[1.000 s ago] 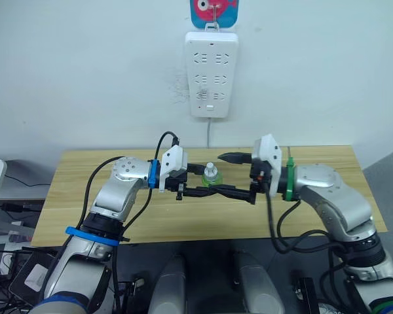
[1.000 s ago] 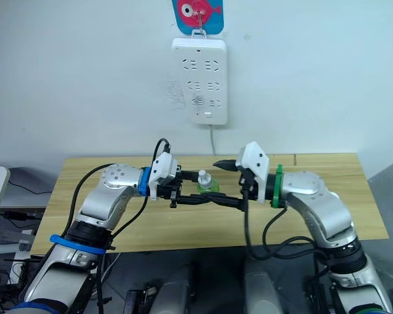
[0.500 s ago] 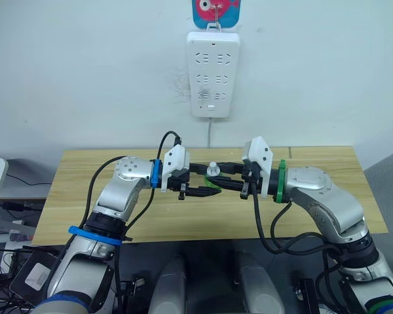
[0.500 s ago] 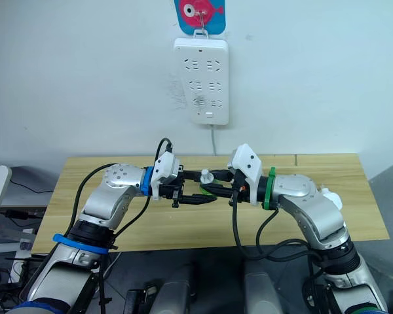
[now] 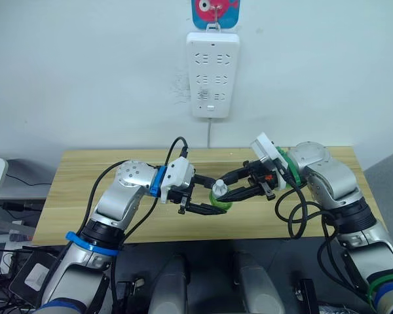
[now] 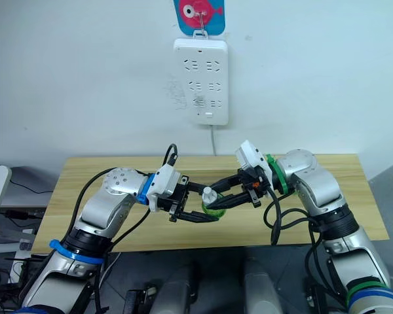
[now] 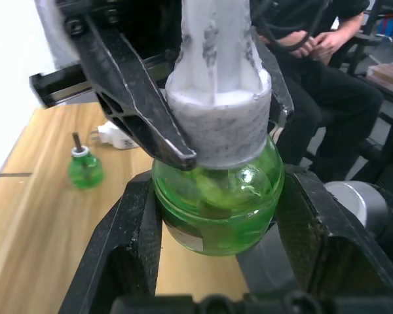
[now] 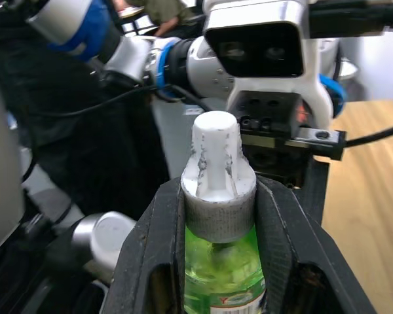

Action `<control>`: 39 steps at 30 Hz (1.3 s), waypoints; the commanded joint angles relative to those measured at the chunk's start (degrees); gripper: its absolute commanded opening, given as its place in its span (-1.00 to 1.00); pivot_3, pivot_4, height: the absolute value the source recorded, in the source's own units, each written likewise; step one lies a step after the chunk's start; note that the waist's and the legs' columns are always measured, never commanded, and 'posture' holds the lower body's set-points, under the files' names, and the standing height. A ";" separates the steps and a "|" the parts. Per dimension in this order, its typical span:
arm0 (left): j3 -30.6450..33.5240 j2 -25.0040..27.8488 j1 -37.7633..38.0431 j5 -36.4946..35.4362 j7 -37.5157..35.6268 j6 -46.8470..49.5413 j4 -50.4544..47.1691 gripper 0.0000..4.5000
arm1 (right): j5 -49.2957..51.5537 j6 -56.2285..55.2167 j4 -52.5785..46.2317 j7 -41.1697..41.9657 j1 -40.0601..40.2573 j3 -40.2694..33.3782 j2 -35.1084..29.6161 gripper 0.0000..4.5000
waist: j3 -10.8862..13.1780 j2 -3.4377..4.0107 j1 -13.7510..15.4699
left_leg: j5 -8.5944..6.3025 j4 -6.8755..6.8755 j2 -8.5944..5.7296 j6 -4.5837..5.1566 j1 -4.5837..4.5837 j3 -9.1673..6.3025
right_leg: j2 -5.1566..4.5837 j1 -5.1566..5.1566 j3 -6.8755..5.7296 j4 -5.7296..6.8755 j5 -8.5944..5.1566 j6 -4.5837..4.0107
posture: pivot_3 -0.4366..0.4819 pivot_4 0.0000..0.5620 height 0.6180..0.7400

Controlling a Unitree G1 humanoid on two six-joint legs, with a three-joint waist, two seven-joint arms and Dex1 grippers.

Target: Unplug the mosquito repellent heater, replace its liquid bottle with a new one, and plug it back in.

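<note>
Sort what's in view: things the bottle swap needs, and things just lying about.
Job: capped green bottle, gripped by left gripper at its body and right gripper at its cap; uncapped green bottle and white heater on the table; wall power strip.
Not the job: fish hanger above the strip; seated person.

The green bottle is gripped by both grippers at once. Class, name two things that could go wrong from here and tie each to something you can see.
1. The left gripper clamps the green bottle around its body while the right gripper clamps the white cap. If the cap comes free suddenly, liquid may spill.
2. The bottle hangs over the table. If either grip slips, it could fall onto the table.
</note>
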 commanded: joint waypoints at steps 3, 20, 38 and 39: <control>0.44 0.84 -0.26 1.27 0.61 -1.44 1.01 -0.02 | 0.77 -0.88 -4.13 -0.19 3.23 -3.58 -4.04 0.50 | -0.04 -0.01 0.41 | 0.00 0.03 -0.02 -0.01 0.00 -0.02 | -0.03 0.01 -0.01 0.00 0.00 0.00 | -0.17 -0.17 1.00; 3.59 -0.20 -3.99 3.54 6.69 -4.08 8.76 -0.02 | -5.20 6.64 -19.52 -34.31 10.67 -2.75 6.34 0.98 | -0.75 -0.04 0.02 | 0.01 0.00 0.00 -0.02 -0.03 0.05 | -0.03 -0.16 0.05 0.09 0.00 0.00 | -0.18 -0.20 1.00; 3.76 -0.57 -4.39 4.43 6.42 -4.81 10.04 -0.02 | -3.66 8.89 -20.76 -31.88 13.67 -8.36 -2.77 0.98 | -1.03 -0.10 0.34 | 0.01 0.00 -0.04 -0.02 -0.05 0.10 | -0.06 -0.15 0.05 0.08 0.00 -0.01 | -0.20 -0.17 1.00; 3.78 -0.46 -4.28 4.41 6.38 -4.79 9.94 -0.02 | -2.60 9.26 -21.69 -30.76 14.20 -8.42 -3.71 0.98 | -1.03 -0.10 0.27 | 0.01 0.01 -0.04 -0.02 -0.05 0.11 | -0.06 -0.15 0.06 0.08 0.00 -0.01 | -0.20 -0.17 1.00</control>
